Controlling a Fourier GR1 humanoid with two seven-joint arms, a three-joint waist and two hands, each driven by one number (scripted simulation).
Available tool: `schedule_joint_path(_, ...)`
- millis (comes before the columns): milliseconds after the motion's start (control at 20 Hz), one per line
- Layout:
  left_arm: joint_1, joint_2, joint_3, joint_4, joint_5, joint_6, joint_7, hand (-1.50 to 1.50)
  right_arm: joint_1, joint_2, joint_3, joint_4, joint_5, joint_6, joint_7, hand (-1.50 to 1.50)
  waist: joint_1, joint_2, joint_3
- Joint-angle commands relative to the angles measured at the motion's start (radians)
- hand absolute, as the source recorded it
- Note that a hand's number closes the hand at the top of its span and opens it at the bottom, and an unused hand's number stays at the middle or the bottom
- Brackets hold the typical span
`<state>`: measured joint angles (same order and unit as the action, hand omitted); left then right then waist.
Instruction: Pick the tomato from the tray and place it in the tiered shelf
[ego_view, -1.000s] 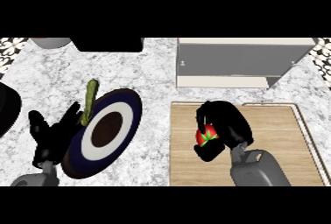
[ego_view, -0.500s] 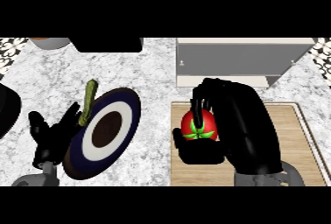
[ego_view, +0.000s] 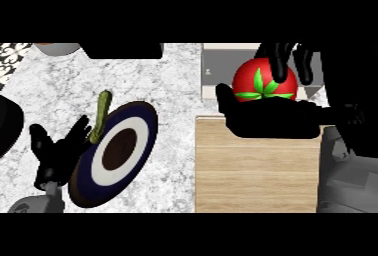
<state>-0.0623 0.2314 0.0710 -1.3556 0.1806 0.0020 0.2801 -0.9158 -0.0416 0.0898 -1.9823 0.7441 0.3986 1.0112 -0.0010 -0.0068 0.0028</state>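
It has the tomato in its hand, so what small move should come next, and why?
Probably ease it a little farther forward, over the tiered shelf. The right hand is curled round the tomato, which is off the wooden tray and shows against the grey shelf, so only the placing seems left.

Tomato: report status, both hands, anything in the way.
Right hand shut on tomato; left hand open beside plate. Tomato off tray, in front of tiered shelf. No obstruction seen.
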Motion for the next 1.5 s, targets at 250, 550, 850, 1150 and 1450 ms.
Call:
schedule_joint_path(250, 0.046, -0.024, -0.015, 0.032, -0.02, -0.015, -0.053, 0.0, -0.314, -0.136, -0.272, 0.304, -0.077, 0.057, 0.036, 1.5, 0.011, 0.007, -0.004)
schedule_joint_path(550, 0.074, -0.055, -0.053, -0.026, -0.061, 0.03, -0.014, 0.0, -0.339, -0.226, -0.317, 0.486, -0.09, 0.042, -0.105, 1.5, 0.014, 0.007, -0.003)
schedule_joint_path(850, 0.024, -0.01, 0.001, -0.014, -0.021, -0.004, 0.025, 0.0, -0.296, -0.295, -0.307, 0.629, -0.102, 0.034, -0.302, 1.5, 0.01, 0.009, -0.003)
schedule_joint_path(1150, 0.018, -0.054, -0.024, 0.022, -0.046, 0.005, -0.014, 0.0, -0.373, -0.329, -0.291, 0.812, -0.059, -0.024, -0.38, 1.5, 0.012, 0.01, -0.003)
schedule_joint_path(1450, 0.036, -0.051, -0.043, -0.07, -0.039, -0.001, 0.068, 0.0, -0.392, -0.33, -0.278, 1.023, 0.0, -0.163, -0.524, 1.5, 0.026, 0.011, -0.003)
